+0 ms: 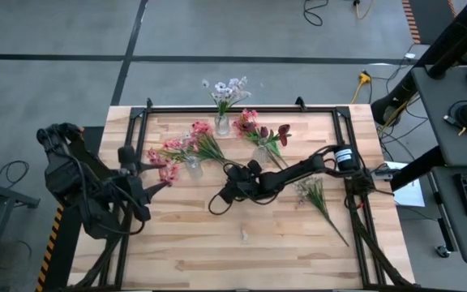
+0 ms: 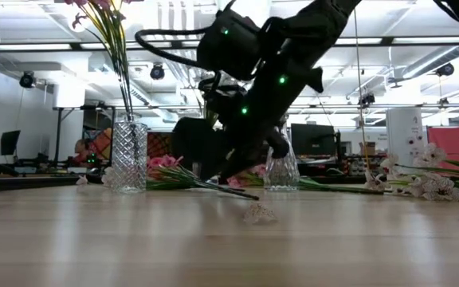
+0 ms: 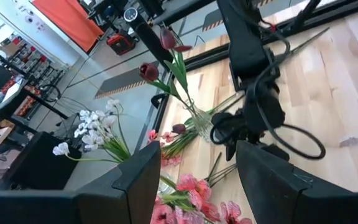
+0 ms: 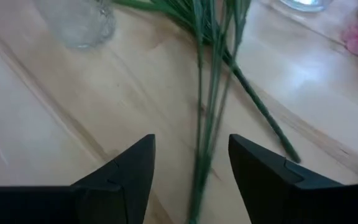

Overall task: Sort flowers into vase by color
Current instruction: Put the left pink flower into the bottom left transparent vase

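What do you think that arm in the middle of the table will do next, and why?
Probably ease the right gripper down and close it on the green stems. Its fingers stand open, the stems lie flat on the table running between them, and nothing is held yet. The left gripper waits open near the pink flowers.

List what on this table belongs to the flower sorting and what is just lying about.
Job:
- white flowers in a vase
- red tulips in a vase
- pink flowers by a vase
- loose white stem
- right pincer, open over green stalks
- left pincer

Lying about:
- small scrap on the table
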